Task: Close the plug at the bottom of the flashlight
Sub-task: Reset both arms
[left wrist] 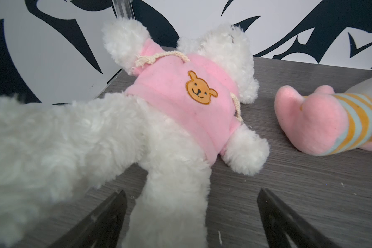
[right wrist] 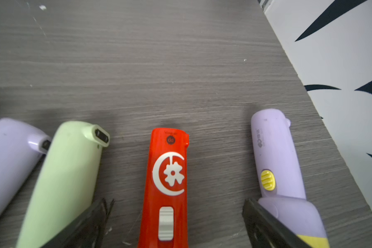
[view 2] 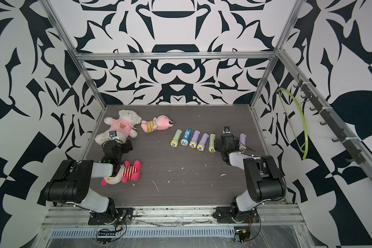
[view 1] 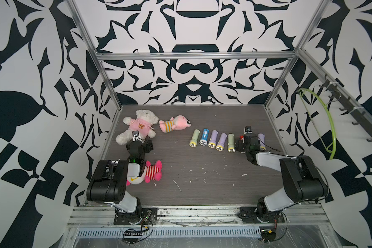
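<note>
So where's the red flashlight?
In the right wrist view the red flashlight lies on the table between a green flashlight and a purple flashlight, below the open right pincer, toward the row's right end.

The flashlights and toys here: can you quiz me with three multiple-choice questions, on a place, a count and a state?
1. Where does the red flashlight lie? A. Between a green flashlight and a purple flashlight. B. On a wall hook. C. Held in the air.
2. How many plush toys are there? A. Two. B. Three. C. Five.
3. How is the right gripper? A. Shut on the red flashlight. B. Shut on a plush toy. C. Open.
Key: 1 A, the right wrist view shows its neighbours; 2 B, one white and two striped pink in a top view; 3 C, its jaws stand apart, the red flashlight between them.
</note>
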Robot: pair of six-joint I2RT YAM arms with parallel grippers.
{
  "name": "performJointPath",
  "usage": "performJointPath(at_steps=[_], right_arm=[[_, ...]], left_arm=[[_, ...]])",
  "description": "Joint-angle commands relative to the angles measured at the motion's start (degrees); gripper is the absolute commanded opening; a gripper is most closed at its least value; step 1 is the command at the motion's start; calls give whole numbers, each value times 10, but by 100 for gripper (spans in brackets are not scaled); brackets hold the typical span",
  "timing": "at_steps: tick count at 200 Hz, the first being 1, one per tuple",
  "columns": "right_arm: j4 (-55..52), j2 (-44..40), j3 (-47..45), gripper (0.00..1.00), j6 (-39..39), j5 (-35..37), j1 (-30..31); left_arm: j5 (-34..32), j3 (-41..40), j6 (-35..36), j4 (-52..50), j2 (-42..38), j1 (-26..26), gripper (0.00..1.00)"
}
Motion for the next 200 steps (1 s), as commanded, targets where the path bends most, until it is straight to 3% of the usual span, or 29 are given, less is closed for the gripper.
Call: performJointPath(at_steps=[1, 38, 59, 101, 143, 167, 200], right_arm=[[14, -9, 22, 100, -11, 4, 3], [16, -4, 25, 100, -18, -1, 6], [2, 1, 31, 100, -4, -43, -20], [141, -23, -52, 100, 1, -11, -35], [231, -17, -97, 100, -21, -59, -32], [394, 17, -162, 100, -37, -72, -27], [318, 5, -137, 100, -41, -106, -25]], left_arm=[[6, -4, 0, 7, -3, 1, 99], [6, -5, 0, 7, -3, 1, 99], [7, -4, 0, 7, -3, 1, 99], [6, -4, 1, 6, -3, 1, 99], [6, -4, 0, 7, -3, 1, 99], [6, -4, 0, 7, -4, 1, 99], [7, -5, 0, 7, -4, 1, 99]])
